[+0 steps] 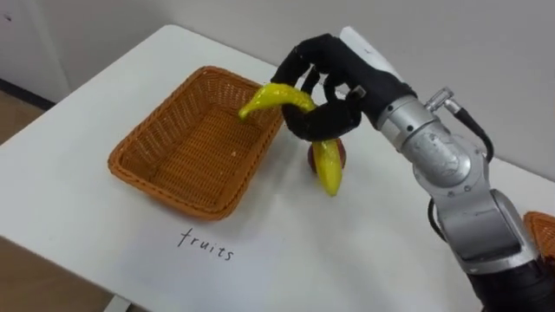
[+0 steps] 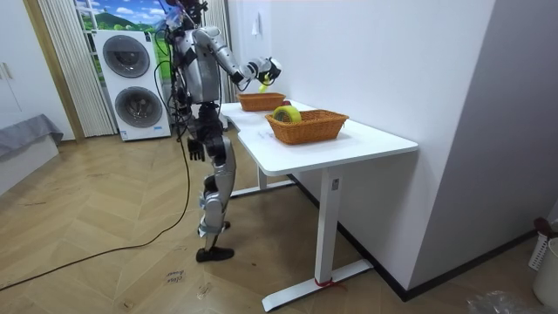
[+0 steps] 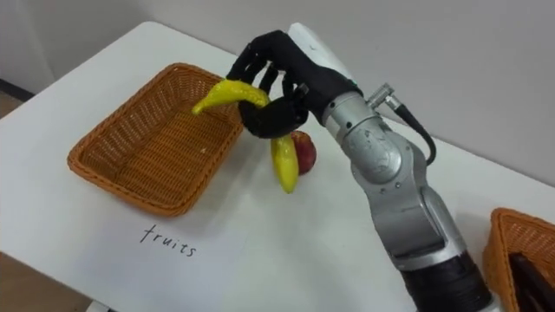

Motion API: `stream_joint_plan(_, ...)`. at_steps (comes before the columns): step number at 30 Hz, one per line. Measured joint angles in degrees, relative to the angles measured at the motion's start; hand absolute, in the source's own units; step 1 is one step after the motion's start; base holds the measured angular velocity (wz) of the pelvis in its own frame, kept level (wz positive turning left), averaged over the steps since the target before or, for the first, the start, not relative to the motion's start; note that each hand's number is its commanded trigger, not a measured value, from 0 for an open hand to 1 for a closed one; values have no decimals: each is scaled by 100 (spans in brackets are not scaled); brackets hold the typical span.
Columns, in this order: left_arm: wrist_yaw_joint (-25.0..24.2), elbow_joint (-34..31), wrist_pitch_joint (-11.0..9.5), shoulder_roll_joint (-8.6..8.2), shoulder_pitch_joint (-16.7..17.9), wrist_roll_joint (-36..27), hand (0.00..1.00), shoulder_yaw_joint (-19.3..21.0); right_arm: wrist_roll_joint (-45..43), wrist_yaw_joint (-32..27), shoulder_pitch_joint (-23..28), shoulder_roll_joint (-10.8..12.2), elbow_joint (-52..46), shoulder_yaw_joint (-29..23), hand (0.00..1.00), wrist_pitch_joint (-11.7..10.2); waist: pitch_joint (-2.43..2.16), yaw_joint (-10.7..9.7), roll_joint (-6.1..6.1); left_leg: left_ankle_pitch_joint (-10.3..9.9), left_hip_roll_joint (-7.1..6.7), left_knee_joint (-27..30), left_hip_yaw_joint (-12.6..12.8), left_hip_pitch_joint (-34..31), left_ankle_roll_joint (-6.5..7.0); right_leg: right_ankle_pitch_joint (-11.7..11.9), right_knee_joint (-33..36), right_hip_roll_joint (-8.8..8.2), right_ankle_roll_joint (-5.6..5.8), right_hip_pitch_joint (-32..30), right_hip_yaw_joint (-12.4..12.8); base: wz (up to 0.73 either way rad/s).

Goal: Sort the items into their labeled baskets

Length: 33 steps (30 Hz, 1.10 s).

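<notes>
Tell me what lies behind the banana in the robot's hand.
A red fruit, perhaps an apple, sits on the table beside the basket. The banana and the right hand cover part of it.

Two wicker baskets are here, the left basket (image 1: 191, 147) and the right basket (image 3: 510, 236). The fruit comes to two pieces: one banana (image 1: 328, 172) and one red apple (image 3: 304, 149). One tabletop (image 1: 347, 251) bears the baskets, with one handwritten word (image 1: 206, 244) on it. Two washing machines (image 2: 135, 57) stand stacked in the room.
</notes>
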Motion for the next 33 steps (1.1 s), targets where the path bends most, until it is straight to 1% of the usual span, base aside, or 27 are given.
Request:
stream_joint_plan(2, 0, -98, 17, -2, 22, 0, 0, 0, 1, -183, -60, 69, 222, 10, 100, -2, -6, 92, -19, 0, -7, -7, -24, 1, 0, 0, -4, -4, 0, 8, -14, 5)
stream_joint_plan(3, 1, -108, 17, 0, 22, 0, 0, 0, 2, -245, -90, 89, 296, 26, 100, -1, -6, 106, -19, 0, -8, -7, -33, 2, 0, 0, -4, -5, 0, 12, -17, 10)
stream_joint_plan(5, 6, -127, 17, 13, 23, -3, 0, -1, 4, -430, -221, 114, 488, 206, 100, 0, -2, 95, -13, 1, -22, 4, -142, -30, 1, 0, -9, -12, 0, 37, -160, 15)
stream_joint_plan(7, 64, -199, 20, 5, 41, -3, 0, -9, 2, -454, -256, 120, 507, 287, 100, -1, -1, 110, -11, 1, -36, 9, -187, -50, 1, -1, -38, -11, 1, 61, -169, 18)
stream_joint_plan(9, 92, -242, 33, 2, 50, 4, 0, -43, 2, -459, -318, 120, 510, 364, 100, -1, 4, 116, -4, 0, -56, 8, -261, -73, 1, -1, -89, -14, 2, 86, -229, 17)
stream_joint_plan(10, 92, -308, 61, 4, 60, 6, 0, -80, 2, -459, -371, 121, 521, 388, 100, -1, 10, 123, 5, 1, -64, 10, -283, -104, 0, -1, -89, -15, 2, 79, -303, 14)
stream_joint_plan(11, 91, -317, 70, 8, 60, 6, 0, -106, 4, -460, -405, 123, 554, 396, 100, -1, 15, 141, 13, 2, -67, 8, -293, -104, -2, -1, -89, -17, 2, 81, -310, 11)
stream_joint_plan(13, 91, -320, 107, 18, 43, 7, 0, -200, 0, -507, -535, 142, 746, 406, 100, 1, 31, 246, 44, 2, -69, 10, -310, -103, -2, -2, -90, -17, 3, 80, -327, 4)
stream_joint_plan(15, 93, -320, 166, 22, 51, 5, 0, -251, 2, -561, -555, 152, 816, 494, 100, 1, 31, 265, 45, 3, -74, 6, -340, -101, -1, -2, -89, -19, 3, 83, -349, 8)
stream_joint_plan(17, 94, -295, 249, 14, 49, -1, 0, -286, 16, -575, -689, 211, 1084, 668, 100, 1, 31, 310, 48, 4, -79, 6, -395, -94, 0, -2, -93, -19, 3, 81, -383, 6)
stream_joint_plan(20, 92, -297, 267, 13, 37, 1, 0, -315, 118, -630, -792, 335, 1517, 782, 100, 0, 30, 423, 52, 6, -83, 8, -422, -94, 2, -3, -95, -27, 5, 94, -457, 10)
stream_joint_plan(23, 89, -296, 317, 10, 44, 0, 0, -314, 226, -673, -958, 376, 1847, 910, 100, 0, 36, 502, 61, 6, -87, 6, -460, -121, 3, -7, -103, -33, 11, 87, -492, 5)
stream_joint_plan(24, 89, -296, 319, 12, 45, 0, 0, -314, 232, -691, -964, 376, 1858, 909, 100, 0, 36, 516, 61, 6, -90, 6, -468, -126, 3, -8, -107, -36, 12, 87, -510, 5)
stream_joint_plan(26, 83, -297, 328, 8, 45, 9, 0, -313, 227, -775, -976, 379, 1862, 909, 100, -2, 37, 566, 62, 6, -100, 6, -470, -149, 3, -10, -132, -43, 17, 91, -625, 5)
stream_joint_plan(29, 59, -297, 361, -1, 44, 15, 0, -307, 218, -811, -983, 393, 1863, 909, 100, -1, 36, 589, 62, 8, -110, 18, -467, -191, 1, -11, -181, -42, 18, 87, -628, 0)
stream_joint_plan(33, -21, -303, 379, 8, 38, 19, 0, -203, 191, -838, -983, 394, 1869, 919, 100, 0, 40, 600, 67, 10, -109, 32, -477, -215, -2, -12, -184, -35, 21, 89, -644, 1)
